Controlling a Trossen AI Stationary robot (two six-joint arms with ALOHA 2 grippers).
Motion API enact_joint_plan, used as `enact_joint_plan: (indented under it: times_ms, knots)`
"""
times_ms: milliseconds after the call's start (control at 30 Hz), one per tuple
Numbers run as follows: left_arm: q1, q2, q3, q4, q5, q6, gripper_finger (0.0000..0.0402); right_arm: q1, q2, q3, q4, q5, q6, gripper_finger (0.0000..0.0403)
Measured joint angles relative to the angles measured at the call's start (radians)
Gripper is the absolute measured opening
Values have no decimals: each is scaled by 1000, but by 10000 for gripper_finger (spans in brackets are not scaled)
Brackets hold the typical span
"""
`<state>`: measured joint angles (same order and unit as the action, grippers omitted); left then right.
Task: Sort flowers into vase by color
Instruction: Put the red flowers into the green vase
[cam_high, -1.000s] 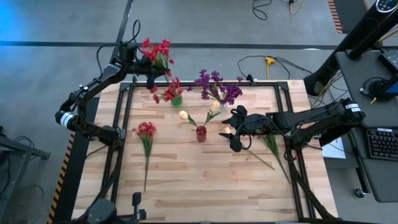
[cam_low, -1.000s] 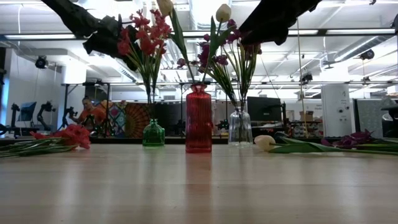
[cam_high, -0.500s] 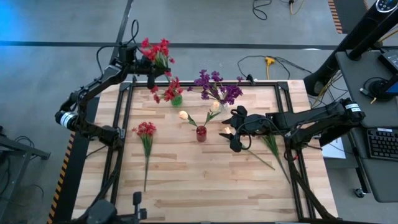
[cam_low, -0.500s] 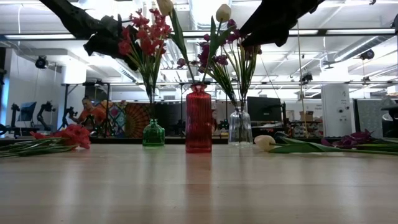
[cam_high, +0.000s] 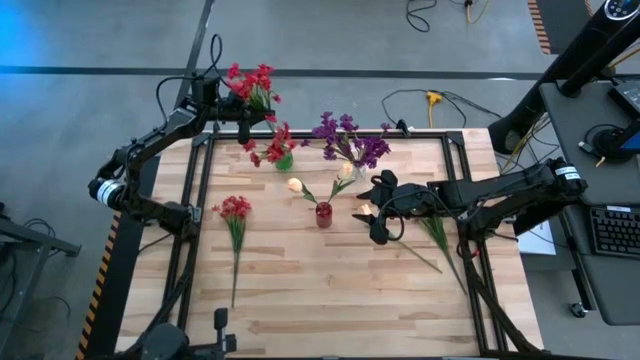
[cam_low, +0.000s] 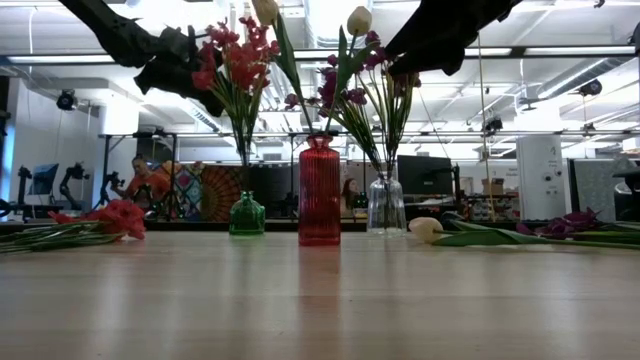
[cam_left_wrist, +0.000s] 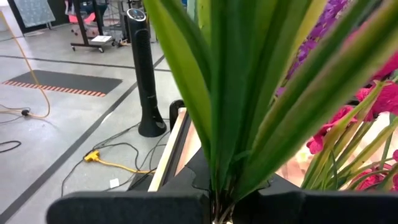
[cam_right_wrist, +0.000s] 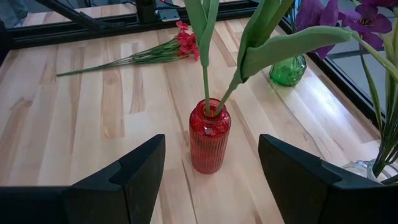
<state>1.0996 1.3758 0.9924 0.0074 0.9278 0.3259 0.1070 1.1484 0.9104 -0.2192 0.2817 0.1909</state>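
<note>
Red flowers (cam_high: 252, 83) clamped in left hand (cam_high: 237, 98) above green vase (cam_high: 285, 160)

**What you can't really make out here**

Left wrist view: green leaves (cam_left_wrist: 249, 93) fill most of it, hiding the table behind. Low view cuts the cream blossoms (cam_low: 358, 18) and both arms off at the top edge. The person (cam_low: 150, 180) in the background is too small to make out.
</note>
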Motion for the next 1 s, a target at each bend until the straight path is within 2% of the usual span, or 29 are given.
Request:
enact_joint_plan:
  times_ms: [1000]
  knots:
    - [-1,0,0,-39,-3,49,2,0,0,0,0,0,0,251]
